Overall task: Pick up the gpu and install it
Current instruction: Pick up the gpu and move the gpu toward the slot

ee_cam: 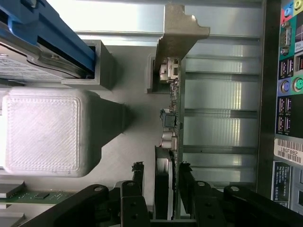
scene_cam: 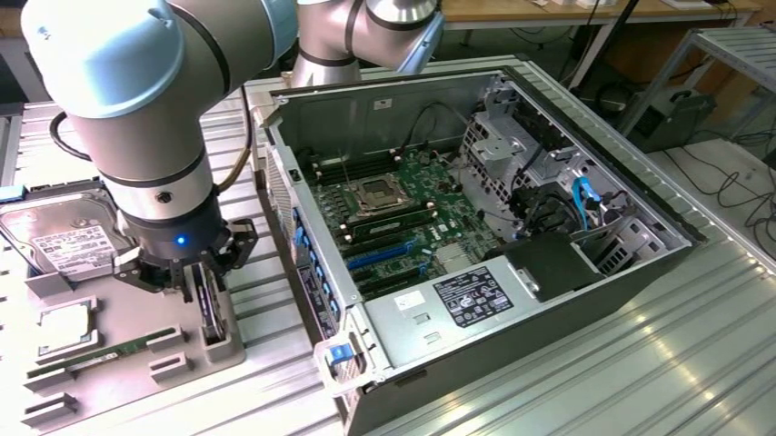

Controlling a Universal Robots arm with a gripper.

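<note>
The gpu [ee_cam: 174,109] stands on edge in a slot of the grey holder tray [scene_cam: 134,363], seen edge-on as a thin green board with a silvery end bracket [ee_cam: 182,28]. My gripper [ee_cam: 161,172] straddles its near end, one black finger [ee_cam: 138,175] beside the card's dark block and the other against the board's far face. In the exterior view the gripper [scene_cam: 194,289] points straight down over the card [scene_cam: 213,318], which still sits in the tray, left of the open computer case [scene_cam: 485,227].
The tray also carries a hard drive [scene_cam: 61,241], a processor [scene_cam: 64,331] and a narrow green memory stick [scene_cam: 97,356]. Blue expansion slots [scene_cam: 382,256] lie on the case's motherboard. The case's rear port panel [ee_cam: 289,94] is across a strip of bare table from the card.
</note>
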